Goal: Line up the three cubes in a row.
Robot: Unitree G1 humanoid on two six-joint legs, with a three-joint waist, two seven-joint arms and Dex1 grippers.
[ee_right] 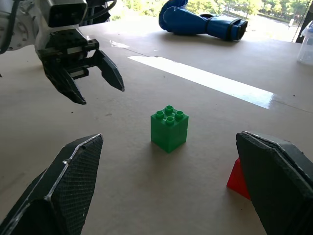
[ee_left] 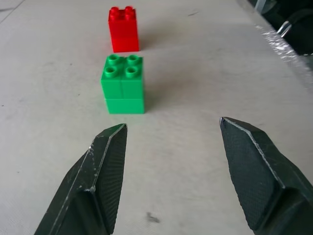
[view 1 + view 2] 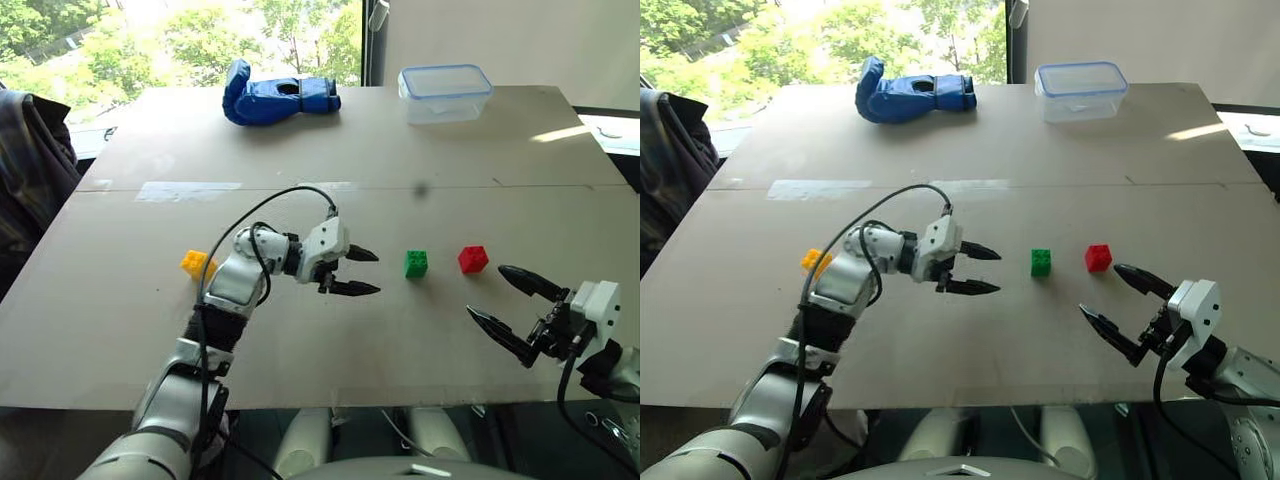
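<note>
Three cubes: one yellow (image 3: 197, 264), one green (image 3: 416, 263), one red (image 3: 473, 259); one glove (image 3: 277, 95), one box (image 3: 444, 92)

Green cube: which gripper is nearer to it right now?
Left. The left gripper is open just beside the green cube, fingers pointing at it. The right gripper is open too, farther off, nearer the red cube.

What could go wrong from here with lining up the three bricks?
The open left pincer hangs empty near the green studded plastic brick; a sweep could knock it out of line with the red studded plastic brick. The yellow studded plastic brick sits half hidden behind the left arm, so grasping it may be awkward.
</note>
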